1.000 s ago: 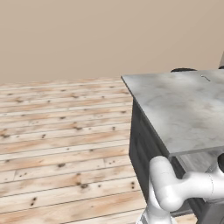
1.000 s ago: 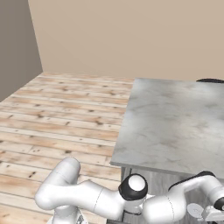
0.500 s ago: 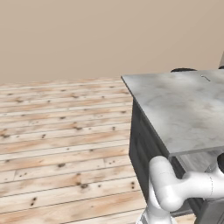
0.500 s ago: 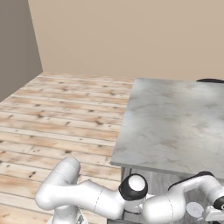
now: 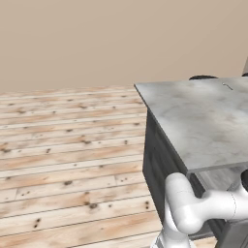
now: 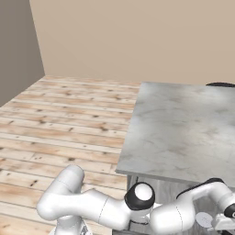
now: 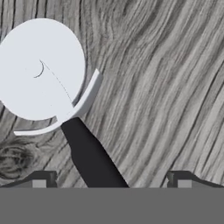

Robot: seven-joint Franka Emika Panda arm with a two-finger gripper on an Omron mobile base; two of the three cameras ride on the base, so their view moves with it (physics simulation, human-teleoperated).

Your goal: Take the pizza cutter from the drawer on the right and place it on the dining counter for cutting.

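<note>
The pizza cutter [image 7: 41,70] lies flat on the grained grey floor of the open drawer [image 7: 166,87]. It has a round white blade and a dark handle [image 7: 94,164] that runs down toward the hand. My gripper [image 7: 111,181] hangs open right above it, with the handle between the two fingertips [image 7: 43,179] and nothing held. From the right base view the cutter's blade [image 6: 204,219] shows beside the hand at the lower right, below the edge of the dining counter [image 6: 183,133]. The drawer's floor [image 5: 218,177] shows under the counter's edge [image 5: 203,121].
The dark grey cabinet base [image 5: 157,155] stands under the stone slab. A wooden plank floor [image 5: 68,160] stretches to the left, with a beige wall behind it. A dark round object [image 5: 202,77] shows at the counter's far edge.
The arm has sunk slightly toward the drawer. The jaws have stayed open and the cutter has not moved.
</note>
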